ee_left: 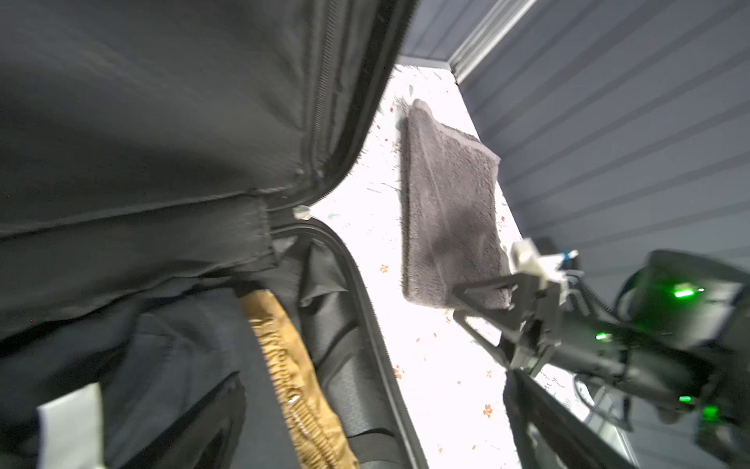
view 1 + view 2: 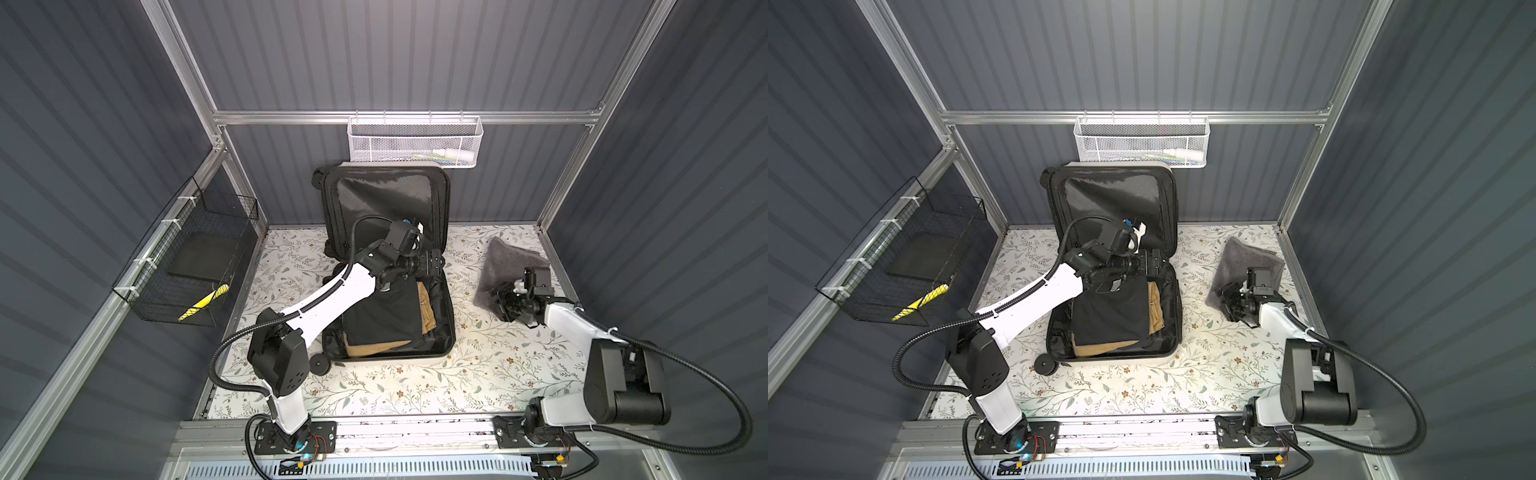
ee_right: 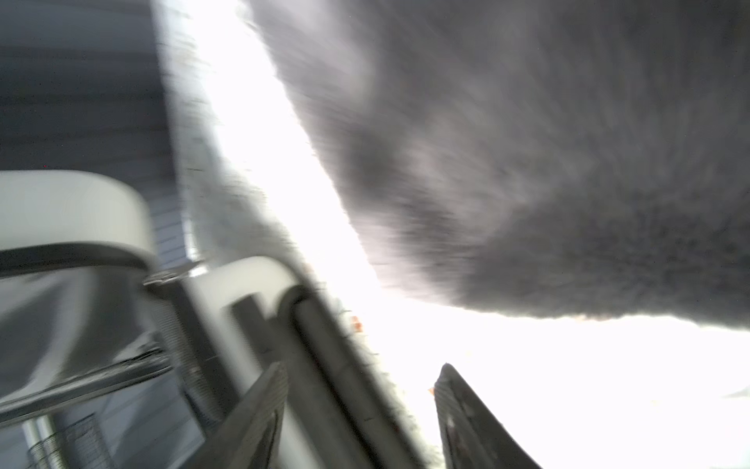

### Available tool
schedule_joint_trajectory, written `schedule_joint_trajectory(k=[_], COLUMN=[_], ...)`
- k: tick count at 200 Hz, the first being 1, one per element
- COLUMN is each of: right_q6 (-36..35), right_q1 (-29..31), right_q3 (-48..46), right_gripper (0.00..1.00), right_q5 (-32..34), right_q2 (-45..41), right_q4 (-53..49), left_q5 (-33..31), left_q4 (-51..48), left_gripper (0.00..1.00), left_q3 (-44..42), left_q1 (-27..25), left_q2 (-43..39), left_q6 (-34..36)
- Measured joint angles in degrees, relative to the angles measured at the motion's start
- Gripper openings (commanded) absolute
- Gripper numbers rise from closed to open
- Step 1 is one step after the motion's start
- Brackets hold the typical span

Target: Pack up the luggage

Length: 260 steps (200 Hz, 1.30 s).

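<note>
Packing looks well along, we judge: the luggage lies open in the middle of the flowered table, lid propped against the back wall, and its lower half holds a folded black garment on top of a tan one. On the left, the left gripper hovers over the hinge end of that lower half, jaws spread wide, and we see nothing between them and no cloth touched. Moving right, off the case and apart from it, a grey towel sits on the table, not yet packed. At its near edge is the right gripper, jaws parted. The right wrist view shows the case's dark edge and a strip of bright table in the gap, with the towel just ahead of the tips. In the left wrist view one finger of the right gripper shows over the towel's corner, but nothing is clamped. So the towel is the step in hand, we reckon. The next move calls for a firm pinch through its folded layers, then a lift clear over the case rim.
</note>
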Motion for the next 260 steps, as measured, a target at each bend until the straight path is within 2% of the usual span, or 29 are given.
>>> schedule_joint_trajectory(k=[32,70,114,138,196,237,260], right_q6=[-3.87,-6.49,-10.05,-11.56,-12.02,-10.86,-9.49], right_q1=[-7.17,-17.07,-21.46,-22.86,-22.73,-21.09,-18.25], right_q3=[6.38,8.98,10.05,10.05,6.32,3.1,0.85], right_gripper=[0.65,0.7,0.78,0.79,0.72,0.59,0.51], right_q5=[-0.66,-0.52,2.38,4.17,3.04,0.46,-0.76], right_q2=[-2.54,3.02,9.7,11.65,14.67,15.17,14.67], right_q4=[-3.37,-5.6,-8.59,-9.31,-6.12,-1.05,1.99], left_q5=[-0.63,-1.84,-2.36,-2.43,-3.28,-3.48,-3.48], left_q4=[0.17,1.95,3.32,3.58,3.93,4.28,4.26], left_gripper=[1.0,1.0,1.0,1.0,1.0,1.0,1.0], left_q3=[3.37,7.21,11.8,12.9,13.84,14.19,14.29], left_q1=[-4.11,-9.53,-14.56,-16.15,-16.22,-16.13,-16.15], left_q2=[3.85,10.32,17.73,19.23,19.93,21.7,23.23], left_q6=[-2.82,-8.11,-12.74,-13.97,-15.72,-17.18,-18.27])
